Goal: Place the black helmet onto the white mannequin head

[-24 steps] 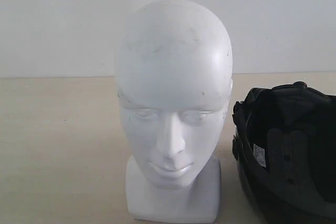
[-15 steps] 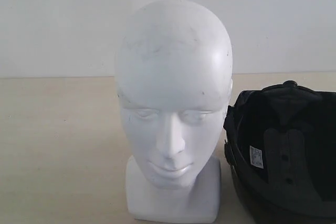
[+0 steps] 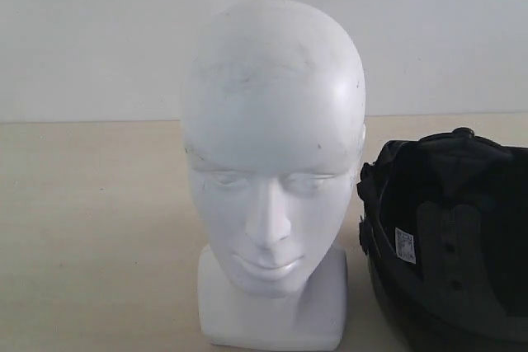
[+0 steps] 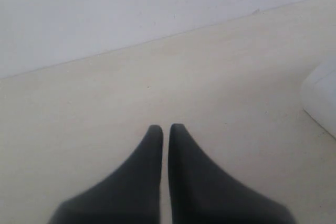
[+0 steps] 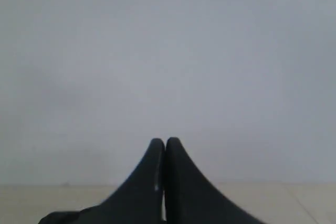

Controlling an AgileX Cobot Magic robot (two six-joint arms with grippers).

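Observation:
The white mannequin head (image 3: 272, 138) stands upright on its squarish neck base in the middle of the exterior view, facing the camera. To its right the black helmet (image 3: 450, 237) lies with its padded opening turned up and toward the camera, cut off by the frame's right and lower edges, close to the head's base. Neither gripper shows in the exterior view. My left gripper (image 4: 165, 128) hovers over bare table with its jaws nearly together and nothing between them. My right gripper (image 5: 165, 141) is shut and points at the wall; a dark edge (image 5: 58, 217) lies beside it.
The light wooden table (image 3: 91, 228) stretches left of the head and back to a plain white wall (image 3: 82, 39). A white rounded object (image 4: 323, 98), probably the head's base, sits at the edge of the left wrist view.
The helmet has rocked: its near rim swung toward the head, then eased back a little, and its opening now faces the camera more. The head has not moved.

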